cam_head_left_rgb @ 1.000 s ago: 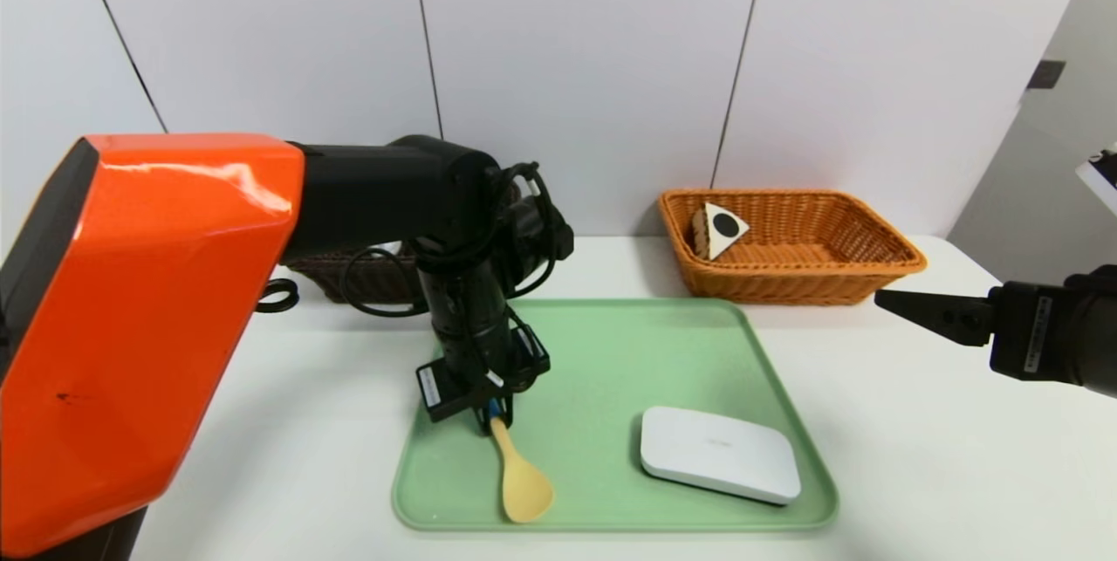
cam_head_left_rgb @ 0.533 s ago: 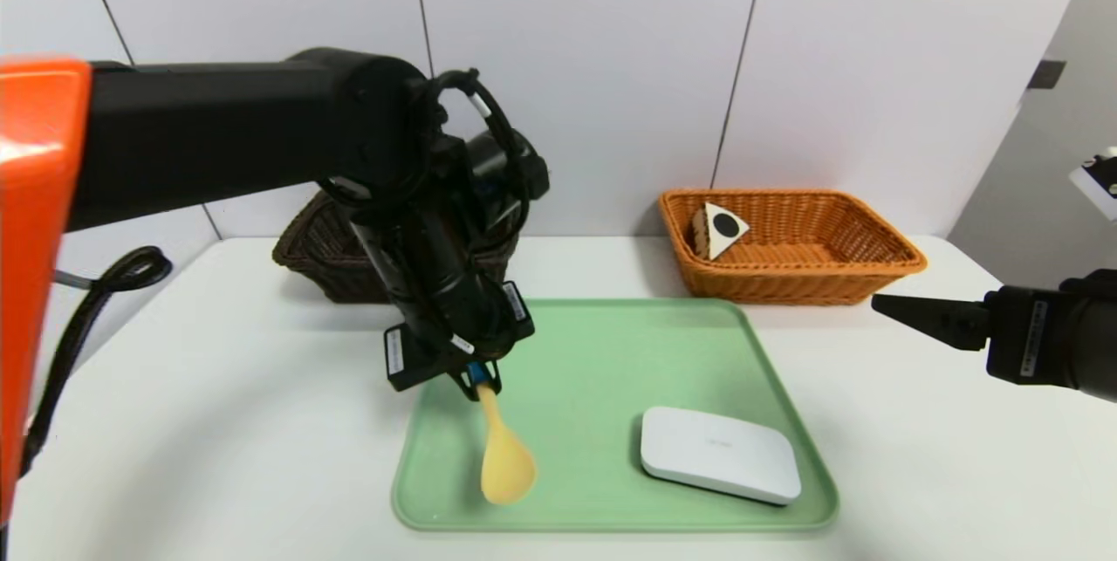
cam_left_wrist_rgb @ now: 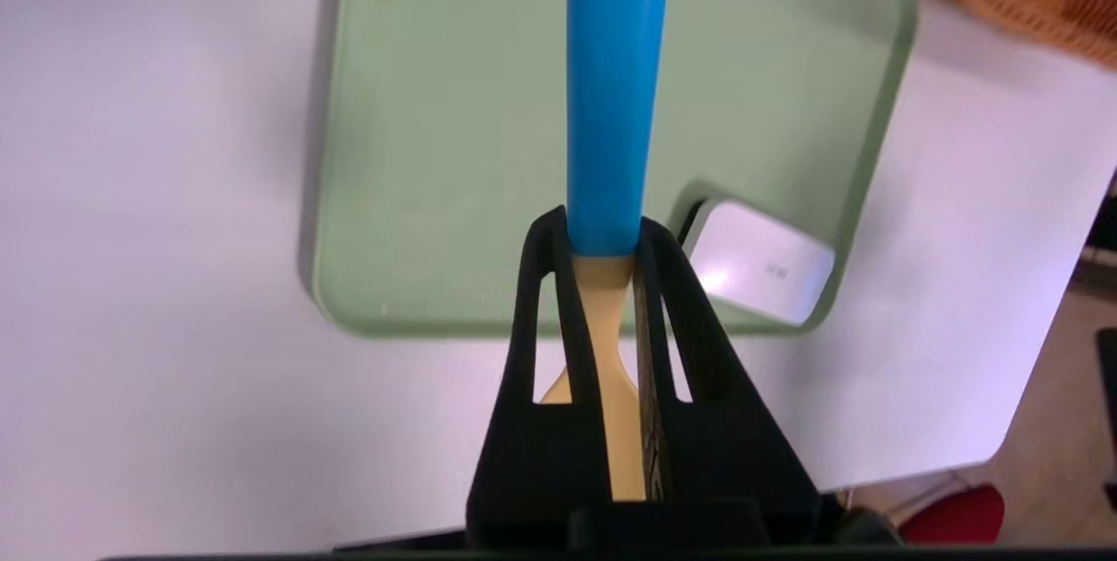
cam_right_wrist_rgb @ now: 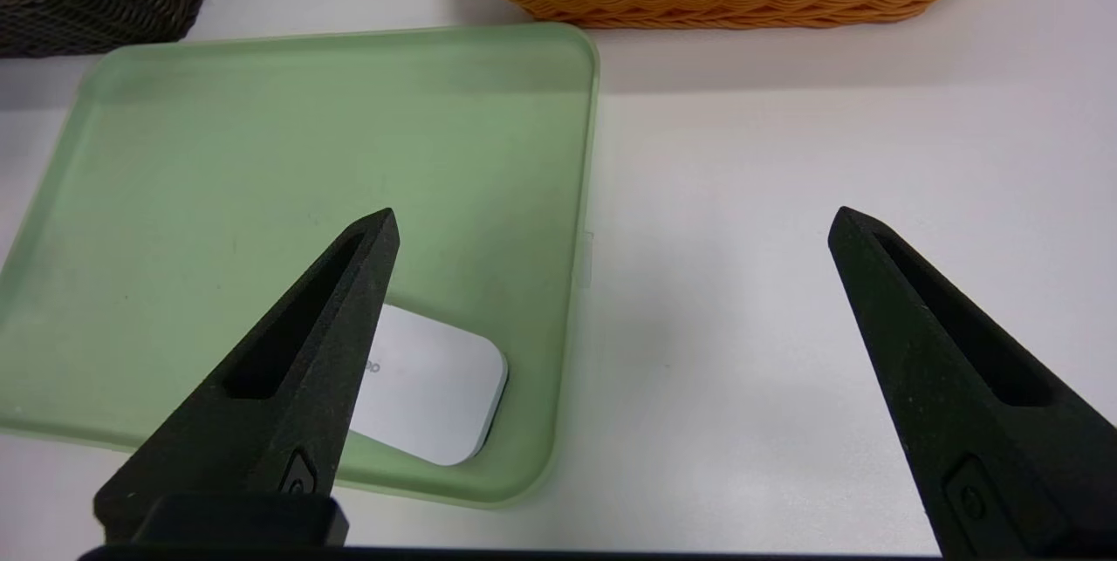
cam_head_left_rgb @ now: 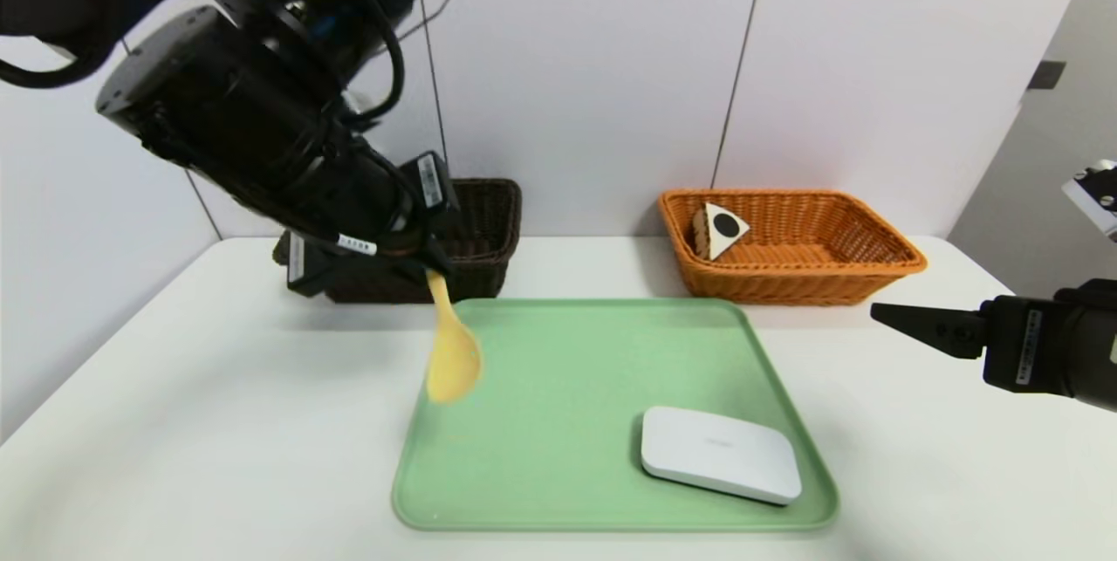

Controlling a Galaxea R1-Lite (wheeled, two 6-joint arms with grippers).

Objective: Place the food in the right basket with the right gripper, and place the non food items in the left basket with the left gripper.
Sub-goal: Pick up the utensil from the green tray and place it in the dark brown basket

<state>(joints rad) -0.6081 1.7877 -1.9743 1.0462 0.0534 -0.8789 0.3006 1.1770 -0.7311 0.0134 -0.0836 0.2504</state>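
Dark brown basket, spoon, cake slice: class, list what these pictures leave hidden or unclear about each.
- Dark brown basket: in the head view the left arm covers most of it, so its contents cannot be made out.
- Spoon: the left gripper hides its blue handle in the head view; the left wrist view's fingers cover its bowl.
- Cake slice in the orange basket: its underside is turned away.

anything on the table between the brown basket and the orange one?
Nothing: in the head view only bare white table lies between the dark brown basket and the orange basket; the green tray sits nearer the robot.
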